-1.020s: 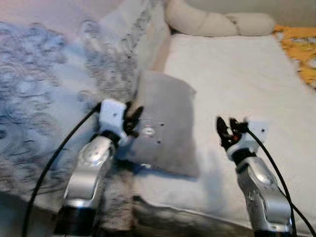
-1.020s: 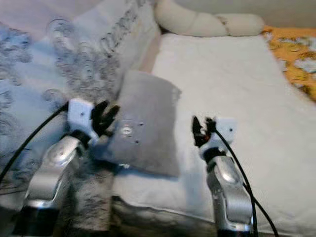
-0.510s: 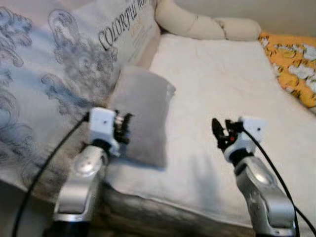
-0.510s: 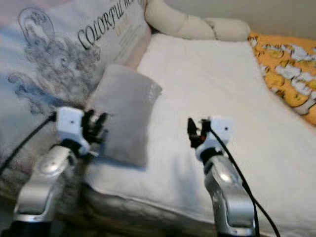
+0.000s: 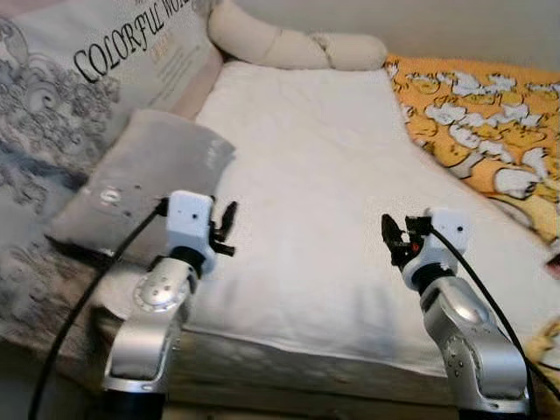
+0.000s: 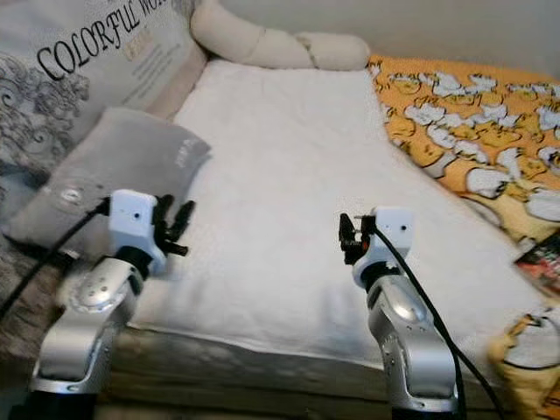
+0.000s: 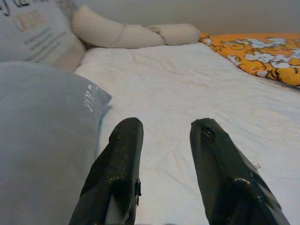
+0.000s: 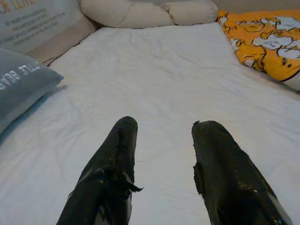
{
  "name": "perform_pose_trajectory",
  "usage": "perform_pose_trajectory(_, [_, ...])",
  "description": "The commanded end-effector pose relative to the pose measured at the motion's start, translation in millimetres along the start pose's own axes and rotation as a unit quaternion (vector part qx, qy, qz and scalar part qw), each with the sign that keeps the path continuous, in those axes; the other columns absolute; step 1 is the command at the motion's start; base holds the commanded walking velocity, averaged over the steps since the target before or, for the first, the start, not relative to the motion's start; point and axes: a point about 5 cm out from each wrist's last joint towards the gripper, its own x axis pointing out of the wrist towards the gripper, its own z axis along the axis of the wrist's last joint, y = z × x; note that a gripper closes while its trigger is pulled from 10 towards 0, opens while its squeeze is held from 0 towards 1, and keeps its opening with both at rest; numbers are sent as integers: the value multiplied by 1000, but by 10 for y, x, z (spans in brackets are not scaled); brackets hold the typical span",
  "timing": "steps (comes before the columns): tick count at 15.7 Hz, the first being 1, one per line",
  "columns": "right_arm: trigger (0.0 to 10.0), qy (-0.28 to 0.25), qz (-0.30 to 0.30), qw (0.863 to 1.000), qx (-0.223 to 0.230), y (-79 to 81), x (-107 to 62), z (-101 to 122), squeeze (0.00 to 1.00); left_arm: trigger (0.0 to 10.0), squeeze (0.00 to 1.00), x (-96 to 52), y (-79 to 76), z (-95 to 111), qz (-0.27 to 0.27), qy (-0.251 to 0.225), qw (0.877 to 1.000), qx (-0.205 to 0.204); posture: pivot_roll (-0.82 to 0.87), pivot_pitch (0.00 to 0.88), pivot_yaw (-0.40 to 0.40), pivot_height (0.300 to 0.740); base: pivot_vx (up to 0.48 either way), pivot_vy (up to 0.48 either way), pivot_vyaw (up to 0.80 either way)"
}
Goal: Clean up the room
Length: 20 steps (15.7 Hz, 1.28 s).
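Silver arms raised over white bed [image 5: 306, 175]; left gripper [image 7: 161, 136] and right gripper [image 8: 161, 136] fingers apart, empty.

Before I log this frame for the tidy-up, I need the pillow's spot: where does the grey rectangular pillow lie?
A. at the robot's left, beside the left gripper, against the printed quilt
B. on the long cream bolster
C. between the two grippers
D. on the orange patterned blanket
A: the grey rectangular pillow lies at the bed's left edge beside the left gripper, backed by the printed quilt.
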Motion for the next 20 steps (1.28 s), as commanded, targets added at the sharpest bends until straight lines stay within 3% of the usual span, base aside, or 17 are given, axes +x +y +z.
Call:
perform_pose_trajectory(1, [10000,16,-18,1000,-12,-92,-1,-37,0,10000,0,28,-63,13,-9,2,1000,1,2,0,7,740,0,-480,0])
perform_pose_trajectory(20, [10000,30,-20,999,-7,-127,11,-72,0,10000,0,11,-7,2,12,0,1000,-8,12,0,2,740,0,-455,0])
